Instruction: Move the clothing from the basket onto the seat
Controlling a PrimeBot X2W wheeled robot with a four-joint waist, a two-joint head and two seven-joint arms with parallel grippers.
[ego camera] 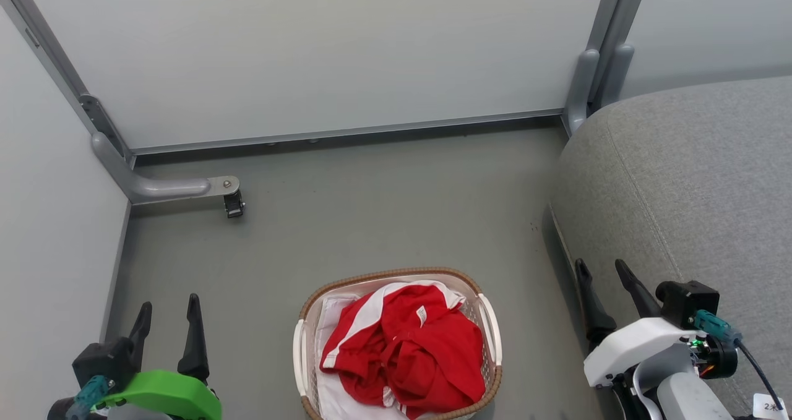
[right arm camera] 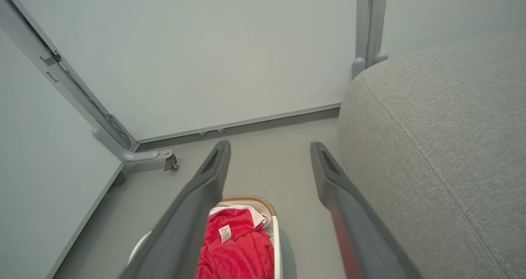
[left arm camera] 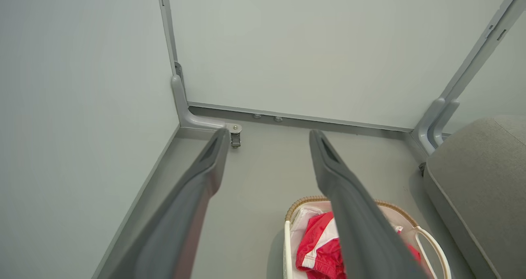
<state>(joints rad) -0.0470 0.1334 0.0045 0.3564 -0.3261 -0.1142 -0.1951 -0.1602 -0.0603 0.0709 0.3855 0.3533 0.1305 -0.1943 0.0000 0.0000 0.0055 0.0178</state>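
The red clothing (ego camera: 405, 349) lies bunched in the white basket (ego camera: 492, 321) with a brown woven rim, on the floor at the bottom centre of the head view. One garment shows white panels. The grey seat (ego camera: 687, 179) rises at the right. My left gripper (ego camera: 168, 308) stands open at the lower left, well left of the basket. My right gripper (ego camera: 603, 270) is open at the lower right, against the seat's front edge. The left wrist view shows the clothing (left arm camera: 318, 246) and the basket (left arm camera: 429, 240) low between the open fingers; the right wrist view shows the clothing (right arm camera: 240, 250) and the seat (right arm camera: 444, 147).
Pale partition walls (ego camera: 309, 55) close off the far side and the left. A grey bracket with a small castor (ego camera: 234, 205) juts from the left corner onto the grey floor (ego camera: 383, 210). A white liner (ego camera: 328, 321) sits under the clothing.
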